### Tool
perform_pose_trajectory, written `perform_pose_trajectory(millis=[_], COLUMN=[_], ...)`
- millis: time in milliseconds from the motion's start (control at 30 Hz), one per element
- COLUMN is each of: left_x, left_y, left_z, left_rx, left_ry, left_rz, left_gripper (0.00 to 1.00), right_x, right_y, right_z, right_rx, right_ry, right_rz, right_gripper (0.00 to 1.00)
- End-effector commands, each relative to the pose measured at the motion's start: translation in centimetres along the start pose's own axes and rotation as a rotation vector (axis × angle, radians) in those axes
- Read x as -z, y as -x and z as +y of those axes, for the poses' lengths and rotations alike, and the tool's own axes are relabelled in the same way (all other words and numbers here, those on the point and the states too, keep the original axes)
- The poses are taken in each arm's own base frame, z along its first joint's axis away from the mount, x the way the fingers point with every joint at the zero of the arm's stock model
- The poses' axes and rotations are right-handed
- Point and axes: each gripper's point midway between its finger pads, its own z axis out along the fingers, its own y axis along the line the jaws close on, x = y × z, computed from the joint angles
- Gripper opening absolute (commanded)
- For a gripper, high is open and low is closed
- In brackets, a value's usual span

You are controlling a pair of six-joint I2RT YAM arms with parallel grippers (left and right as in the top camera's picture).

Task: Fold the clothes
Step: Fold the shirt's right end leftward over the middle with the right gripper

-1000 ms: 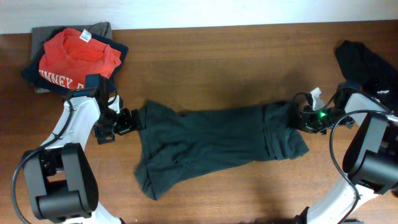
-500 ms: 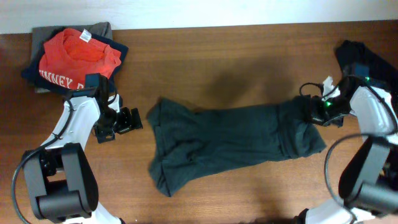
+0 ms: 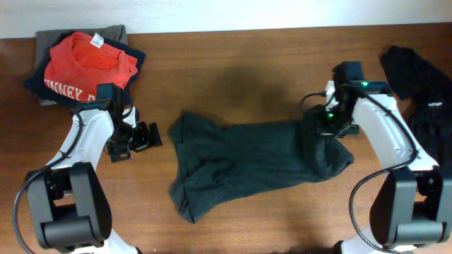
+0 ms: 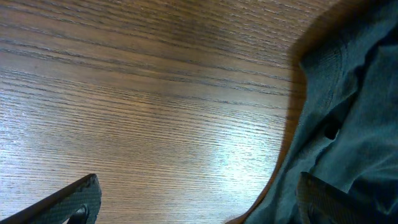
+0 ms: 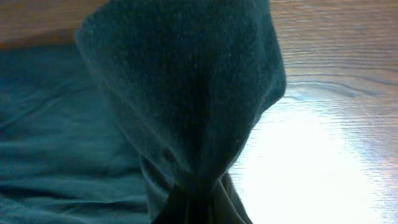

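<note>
Crumpled dark T-shirt (image 3: 247,166) — in right gripper (image 3: 327,130)

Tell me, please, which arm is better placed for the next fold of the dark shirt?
Right: the right hand is shut on the dark shirt's bunched end, probably ready to draw it over. The left hand is open, apart from the other end.

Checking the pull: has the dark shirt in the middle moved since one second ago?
Yes. The shirt slid toward the robot's right, away from the orange pile; its left edge now lies apart from the left pincer.
</note>
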Motion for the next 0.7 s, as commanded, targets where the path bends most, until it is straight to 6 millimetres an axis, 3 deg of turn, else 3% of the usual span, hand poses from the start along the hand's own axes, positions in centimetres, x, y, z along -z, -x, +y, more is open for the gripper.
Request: perform_pose_trajectory(millis=[0,200,400,533,667], left_x=[0.6,0.6,0.6,0.6,0.6], left_y=[-0.1,-0.2,-0.2,-0.2,-0.2], left_z=[-0.1,-0.1,-0.1,-0.2,-0.3], left_rx=[-0.021,-0.02,-0.02,-0.02,-0.019], left_ry=[0.0,0.0,-0.001,-0.004,-0.011], left_rz=[-0.016,-0.013,-0.013,-0.012,-0.012], left_gripper=[0.99,0.99,0.99,0.99,0.99], right_x=[0.3,-1.2,-2.8,-3.5,-3.5], right_y=[-0.2,-1.6,-3.2,-4.1,-4.4], right_z=[1.8,4.8,7.8,10.0,13.6], right_rx=[0.035,0.073,0.028,-0.018,0.043], right_ry=[-0.018,-0.017,-0.015,0.0,0.079], right_rz=[-0.011,0.042,0.053,0.048,0.024], right_gripper=[0.04,0.04,0.12,0.37,0.47])
